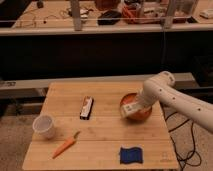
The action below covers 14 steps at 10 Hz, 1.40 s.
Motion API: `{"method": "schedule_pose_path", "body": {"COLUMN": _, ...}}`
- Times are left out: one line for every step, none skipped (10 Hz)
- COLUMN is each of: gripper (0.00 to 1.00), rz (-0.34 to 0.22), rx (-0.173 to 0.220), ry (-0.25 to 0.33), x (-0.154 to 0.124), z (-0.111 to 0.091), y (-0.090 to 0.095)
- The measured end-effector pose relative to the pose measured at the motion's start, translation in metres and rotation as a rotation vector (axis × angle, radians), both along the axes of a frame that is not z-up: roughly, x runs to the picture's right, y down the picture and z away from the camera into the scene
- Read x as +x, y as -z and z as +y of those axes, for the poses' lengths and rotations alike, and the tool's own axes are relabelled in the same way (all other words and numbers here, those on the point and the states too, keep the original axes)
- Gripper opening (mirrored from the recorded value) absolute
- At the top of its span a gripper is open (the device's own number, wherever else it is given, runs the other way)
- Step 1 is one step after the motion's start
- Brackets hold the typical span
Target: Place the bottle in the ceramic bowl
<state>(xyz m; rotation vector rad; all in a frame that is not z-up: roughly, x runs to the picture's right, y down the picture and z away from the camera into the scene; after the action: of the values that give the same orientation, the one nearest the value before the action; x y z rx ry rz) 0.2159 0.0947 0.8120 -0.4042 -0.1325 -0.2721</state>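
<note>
A: Claw point(136, 105) first. Where do we log it?
B: Low over the left side of the bowl point(143, 116), at the tip of the white arm point(170, 94) that reaches in from the right. We cannot tell whether it is gripping or has released.

A: And the bottle point(129, 109)?
B: Right at the claw, lying tilted across the bowl's left part. We judge it is kept that low so it settles inside rather than dropping and rolling out.

A: Tally, working outward over the table point(105, 134)?
B: One bottle and one bowl. Then one dark flat bar point(87, 108) left of the bowl, one blue cloth point(131, 155) at the front, one carrot point(65, 146), and one white cup point(44, 126) near the left edge. We note all four sit well apart from the bowl, so nothing crowds the arm.
</note>
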Motion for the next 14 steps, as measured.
{"method": "schedule_pose_path", "body": {"gripper": 0.36, "rz": 0.003, "rx": -0.004, "ry": -0.003, "x": -0.0009, "z": 0.0001, "y": -0.0006}}
{"method": "schedule_pose_path", "body": {"gripper": 0.35, "rz": 0.007, "rx": -0.006, "ry": -0.004, "x": -0.0015, "z": -0.0001, "y": -0.0011}}
{"method": "schedule_pose_path", "body": {"gripper": 0.35, "rz": 0.01, "rx": -0.008, "ry": -0.005, "x": -0.0028, "z": -0.0006, "y": -0.0017}}
{"method": "schedule_pose_path", "body": {"gripper": 0.35, "rz": 0.011, "rx": -0.012, "ry": -0.007, "x": -0.0037, "z": -0.0002, "y": -0.0017}}
{"method": "schedule_pose_path", "body": {"gripper": 0.35, "rz": 0.014, "rx": -0.015, "ry": -0.01, "x": -0.0033, "z": 0.0006, "y": -0.0015}}
{"method": "schedule_pose_path", "body": {"gripper": 0.35, "rz": 0.017, "rx": -0.016, "ry": -0.012, "x": -0.0025, "z": 0.0007, "y": -0.0012}}
{"method": "schedule_pose_path", "body": {"gripper": 0.35, "rz": 0.019, "rx": -0.019, "ry": -0.014, "x": -0.002, "z": 0.0006, "y": -0.0015}}
{"method": "schedule_pose_path", "body": {"gripper": 0.35, "rz": 0.019, "rx": -0.022, "ry": -0.016, "x": -0.0018, "z": 0.0008, "y": -0.0021}}
{"method": "schedule_pose_path", "body": {"gripper": 0.35, "rz": 0.02, "rx": -0.026, "ry": -0.02, "x": -0.0013, "z": 0.0011, "y": -0.0025}}
{"method": "schedule_pose_path", "body": {"gripper": 0.35, "rz": 0.022, "rx": -0.028, "ry": -0.022, "x": -0.0007, "z": 0.0006, "y": -0.0026}}
{"method": "schedule_pose_path", "body": {"gripper": 0.35, "rz": 0.022, "rx": -0.032, "ry": -0.023, "x": -0.0008, "z": 0.0014, "y": -0.0027}}
{"method": "schedule_pose_path", "body": {"gripper": 0.35, "rz": 0.025, "rx": -0.035, "ry": -0.023, "x": -0.0005, "z": 0.0015, "y": -0.0029}}
{"method": "schedule_pose_path", "body": {"gripper": 0.35, "rz": 0.026, "rx": -0.036, "ry": -0.026, "x": -0.0005, "z": 0.0015, "y": -0.0029}}
{"method": "schedule_pose_path", "body": {"gripper": 0.39, "rz": 0.031, "rx": -0.041, "ry": -0.029, "x": 0.0007, "z": 0.0026, "y": -0.0032}}
